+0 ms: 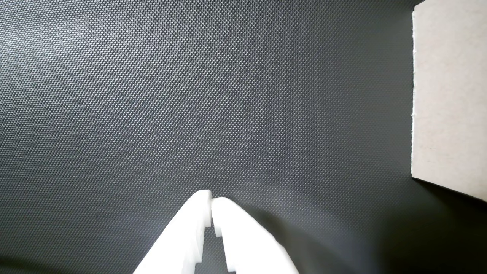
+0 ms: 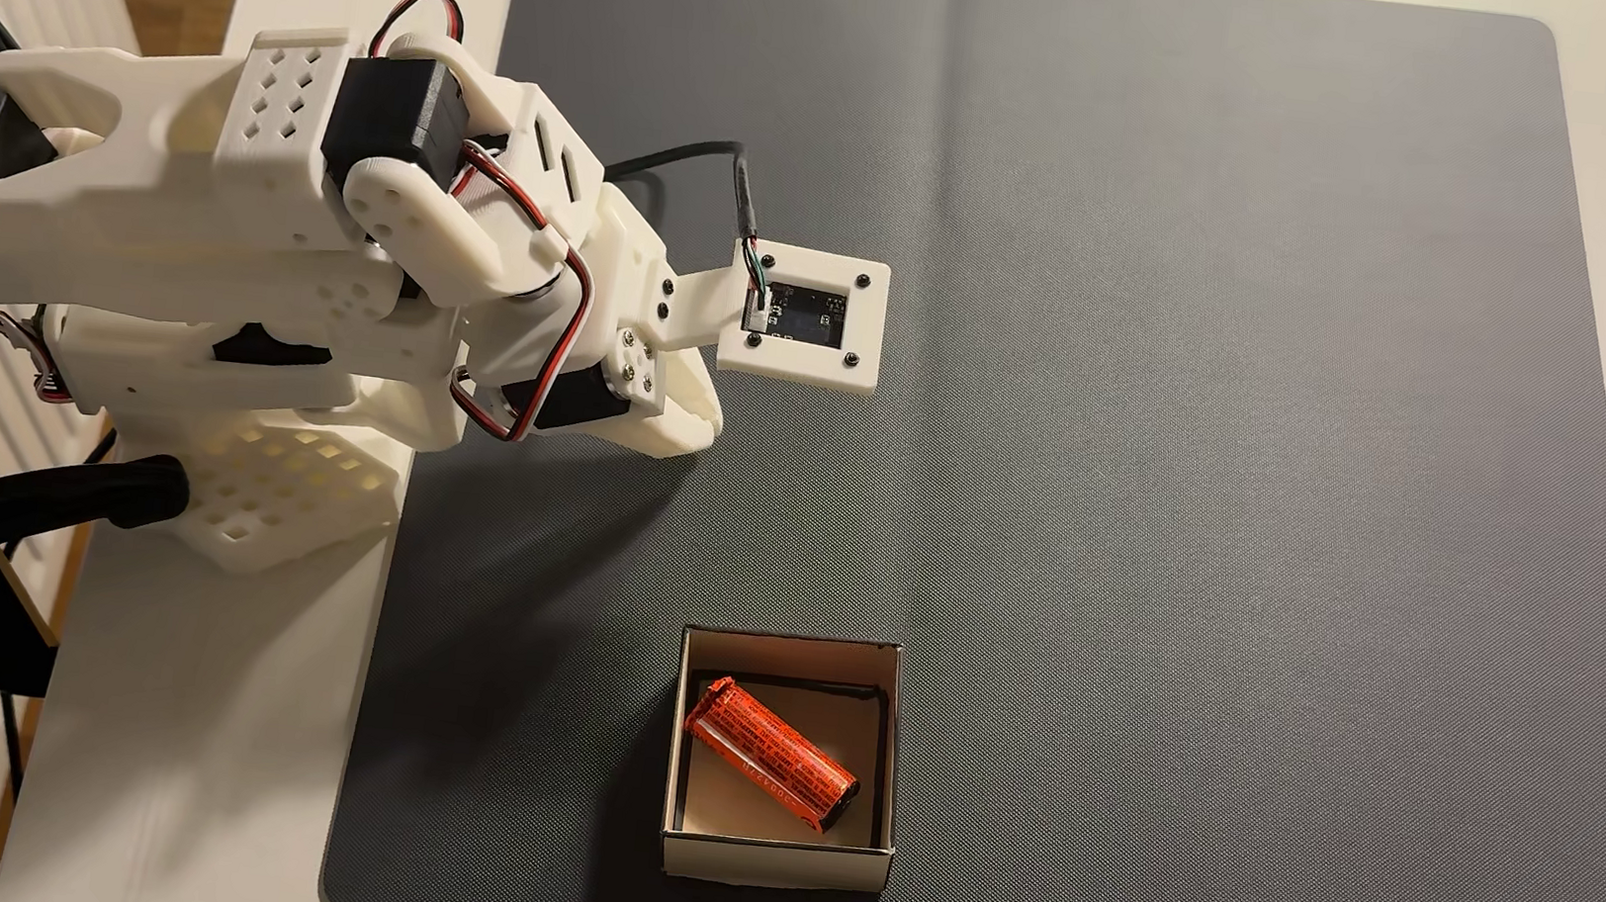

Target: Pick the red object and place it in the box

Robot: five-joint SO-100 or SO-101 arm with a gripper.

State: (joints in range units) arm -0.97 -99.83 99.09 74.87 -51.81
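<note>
Arm folded back near base, gripper (image 1: 211,199) pointing down over dark mat (image 1: 152,114), fingertips together, holding nothing. Red object (image 2: 772,752) lies diagonally inside box (image 2: 771,859), well apart from fingers. Its dark print unreadable.

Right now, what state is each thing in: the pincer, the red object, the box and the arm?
pincer: shut, empty, fingertips together over the bare mat.
red object: lying on its side, diagonal, inside the box.
box: upright, open-topped, holding the red object, on the mat.
arm: folded back near its base, away from the box.
mat: flat, with a centre crease.
</note>
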